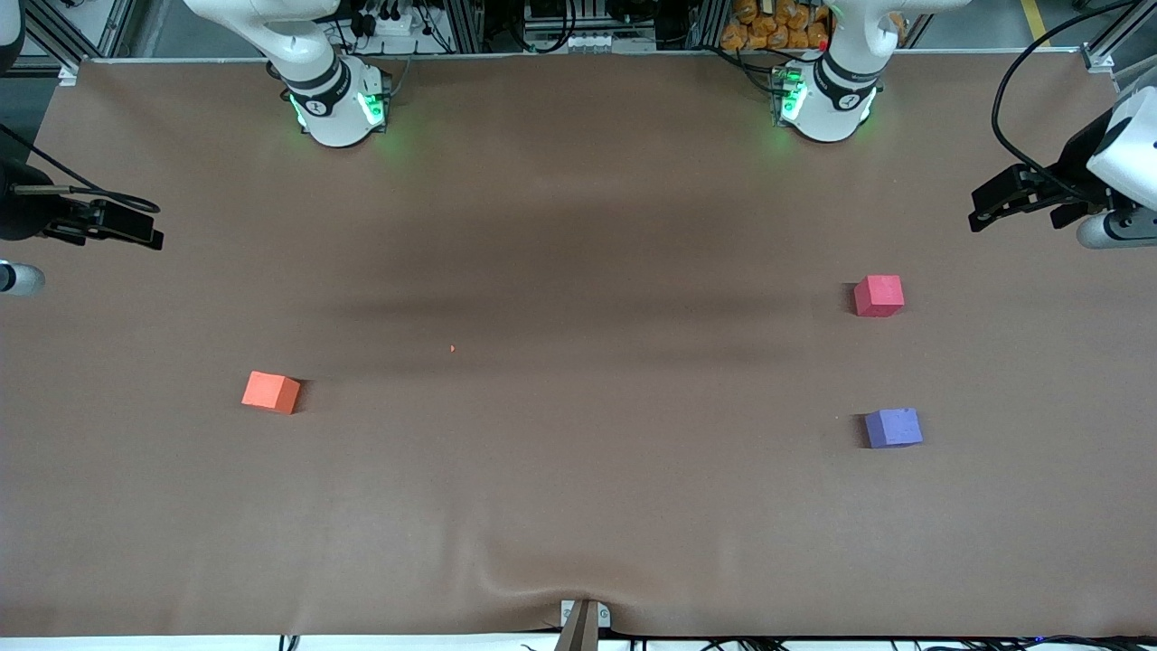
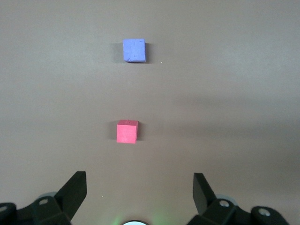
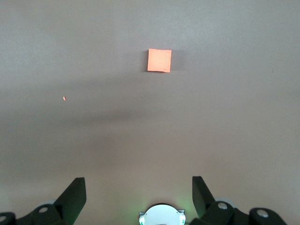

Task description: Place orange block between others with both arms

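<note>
The orange block lies alone on the brown table toward the right arm's end. The others lie toward the left arm's end. The pinkish-red cube sits farther from the front camera. The purple cube sits nearer to it, and bare table shows between them. My left gripper hangs high at its end of the table, open and holding nothing. My right gripper hangs high at its own end, open and holding nothing too.
The two round white bases, lit green, stand along the table's back edge. A tiny orange speck lies near the middle. A clamp pinches the brown cover at the front edge, and the cover ripples there.
</note>
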Available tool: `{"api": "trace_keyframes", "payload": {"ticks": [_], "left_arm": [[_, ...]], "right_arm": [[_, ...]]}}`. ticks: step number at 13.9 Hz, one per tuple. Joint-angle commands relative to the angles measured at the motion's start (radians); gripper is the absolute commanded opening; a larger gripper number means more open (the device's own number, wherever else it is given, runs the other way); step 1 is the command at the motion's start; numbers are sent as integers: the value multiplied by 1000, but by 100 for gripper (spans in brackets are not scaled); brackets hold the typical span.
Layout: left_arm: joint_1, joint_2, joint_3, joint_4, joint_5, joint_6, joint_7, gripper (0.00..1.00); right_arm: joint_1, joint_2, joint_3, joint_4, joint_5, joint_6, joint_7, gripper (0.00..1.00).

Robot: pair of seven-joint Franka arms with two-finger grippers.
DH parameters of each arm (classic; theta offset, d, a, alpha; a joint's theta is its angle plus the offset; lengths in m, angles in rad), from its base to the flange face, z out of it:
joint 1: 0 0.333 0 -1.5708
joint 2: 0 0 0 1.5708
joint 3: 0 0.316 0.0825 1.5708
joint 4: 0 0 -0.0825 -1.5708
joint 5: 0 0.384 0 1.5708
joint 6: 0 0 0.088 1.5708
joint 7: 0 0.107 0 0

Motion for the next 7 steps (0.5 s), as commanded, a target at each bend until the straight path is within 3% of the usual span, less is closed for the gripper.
{"api": "trace_keyframes", "payload": {"ticks": [1,7], "left_arm": [[6,5,-5,20,20,-7,18,100],[5,9,-5,20,20,-7,16,100]], "right_arm": [[2,-3,4,-3,-13,7,7,100],[-3,28,4,-34,-13,85,7,100]]}}
